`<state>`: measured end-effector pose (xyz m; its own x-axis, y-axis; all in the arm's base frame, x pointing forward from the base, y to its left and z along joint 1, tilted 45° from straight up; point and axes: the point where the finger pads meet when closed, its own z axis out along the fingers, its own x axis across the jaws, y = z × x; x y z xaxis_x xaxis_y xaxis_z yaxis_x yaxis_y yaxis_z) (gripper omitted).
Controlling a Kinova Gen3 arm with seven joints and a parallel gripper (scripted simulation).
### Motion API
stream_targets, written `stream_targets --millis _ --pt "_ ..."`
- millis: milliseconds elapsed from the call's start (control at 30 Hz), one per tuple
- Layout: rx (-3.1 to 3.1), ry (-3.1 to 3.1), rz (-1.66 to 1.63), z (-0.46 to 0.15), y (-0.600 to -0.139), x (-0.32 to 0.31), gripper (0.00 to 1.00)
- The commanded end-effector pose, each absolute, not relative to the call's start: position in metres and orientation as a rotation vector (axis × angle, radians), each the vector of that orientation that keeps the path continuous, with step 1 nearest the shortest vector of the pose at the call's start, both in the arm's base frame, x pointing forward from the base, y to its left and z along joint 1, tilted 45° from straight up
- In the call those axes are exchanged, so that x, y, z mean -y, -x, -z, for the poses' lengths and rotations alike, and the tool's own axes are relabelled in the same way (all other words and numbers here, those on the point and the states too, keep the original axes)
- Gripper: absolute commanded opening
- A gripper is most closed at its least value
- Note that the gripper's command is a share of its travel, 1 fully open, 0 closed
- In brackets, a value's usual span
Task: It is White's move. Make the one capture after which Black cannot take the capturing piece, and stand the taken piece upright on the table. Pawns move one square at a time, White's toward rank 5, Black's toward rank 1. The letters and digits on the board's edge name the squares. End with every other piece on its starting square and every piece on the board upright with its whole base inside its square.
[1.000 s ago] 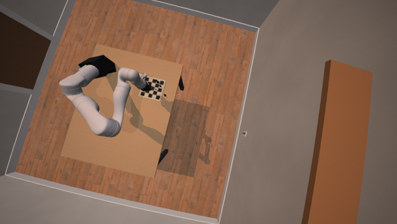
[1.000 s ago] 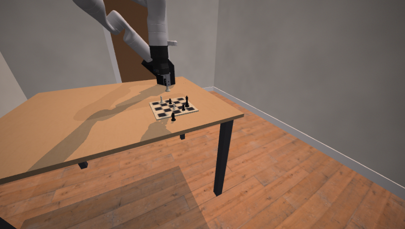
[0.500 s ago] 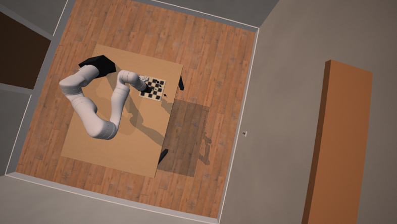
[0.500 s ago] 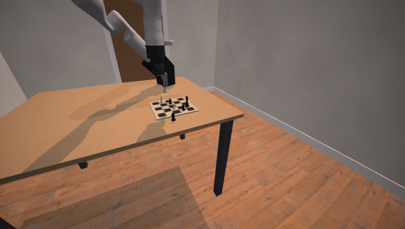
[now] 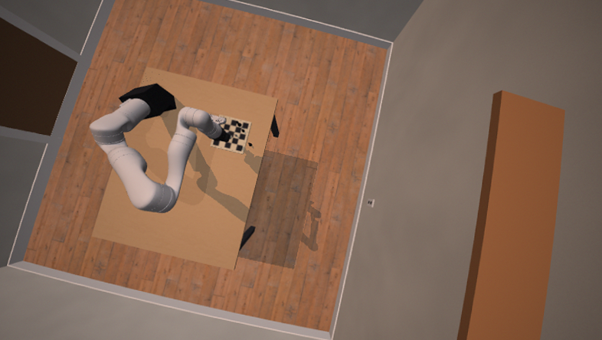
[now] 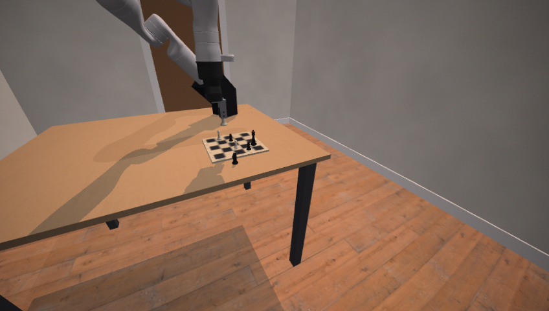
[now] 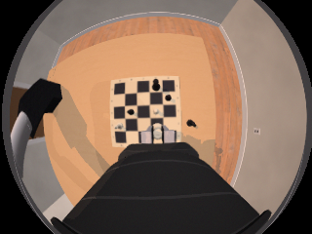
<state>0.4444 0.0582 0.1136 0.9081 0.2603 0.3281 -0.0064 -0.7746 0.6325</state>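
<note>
Exterior view: the end effector (image 6: 223, 116) hangs above the far edge of the board (image 6: 235, 148), its fingers clamped on a white piece (image 6: 223, 122) held upright, clear of the squares. On the board stand another white piece (image 6: 219, 135), a small pale one (image 6: 235, 145) near the middle, and several black pieces, the tallest (image 6: 252, 137) at the right. A black piece (image 6: 234, 159) stands upright on the desk (image 6: 115, 165), just beside the board's near edge. Wrist view is too coarse to read square labels; the held piece looks too tall for a pawn.
</note>
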Motion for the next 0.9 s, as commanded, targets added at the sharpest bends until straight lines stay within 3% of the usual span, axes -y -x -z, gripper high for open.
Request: stream_targets --millis 0,867 --pt "-0.181 -2.408 -0.533 -0.114 -0.445 -0.059 0.00" --pt "-0.181 -2.407 -0.534 -0.072 -0.469 -0.025 0.00"
